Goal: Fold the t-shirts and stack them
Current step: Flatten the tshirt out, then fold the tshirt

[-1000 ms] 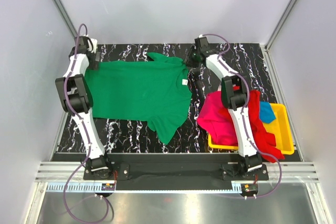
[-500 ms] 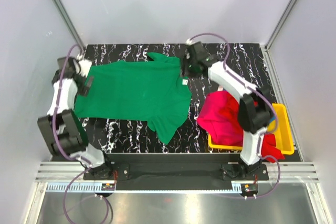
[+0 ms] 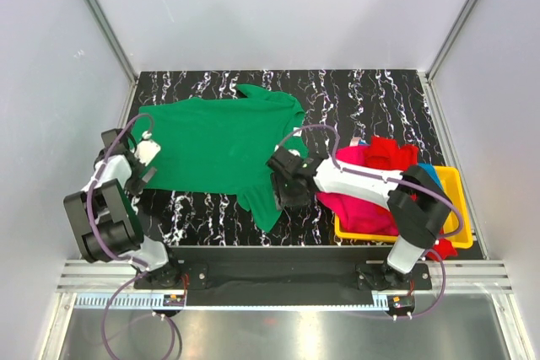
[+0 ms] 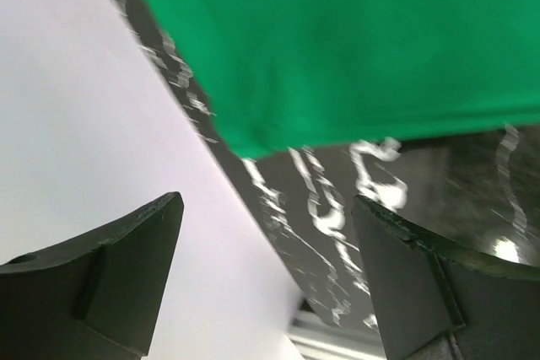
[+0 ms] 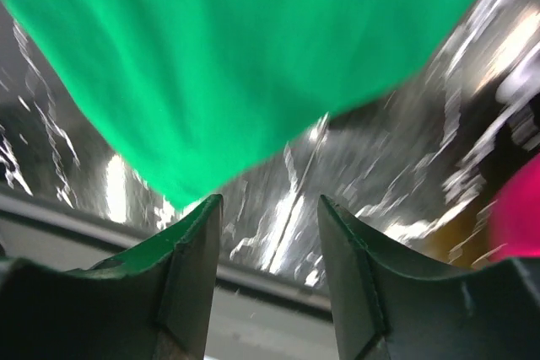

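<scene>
The green t-shirt (image 3: pixel 219 142) lies spread flat on the black marbled table (image 3: pixel 380 99). My left gripper (image 3: pixel 140 164) is open and empty at the shirt's near-left corner; the left wrist view shows the green hem (image 4: pixel 354 48) just beyond my gripper (image 4: pixel 268 204). My right gripper (image 3: pixel 281 188) is open and empty beside the shirt's near sleeve, whose tip (image 5: pixel 211 90) hangs just ahead of it (image 5: pixel 270 201). The magenta-pink t-shirt (image 3: pixel 363 196), the red t-shirt (image 3: pixel 388 151) and a bit of the blue t-shirt (image 3: pixel 432 173) are bunched in the yellow tray (image 3: pixel 460 217).
The yellow tray stands at the right near corner, cloth spilling over its near edge (image 3: pixel 439 249). Grey enclosure walls close in the table; the left wall (image 4: pixel 101 124) is right beside the left gripper. A metal rail (image 3: pixel 278 280) runs along the near edge.
Both arms have swung from the shirt's far corners to its near side: left to the near-left corner, right to the near sleeve. The green shirt has not moved.
</scene>
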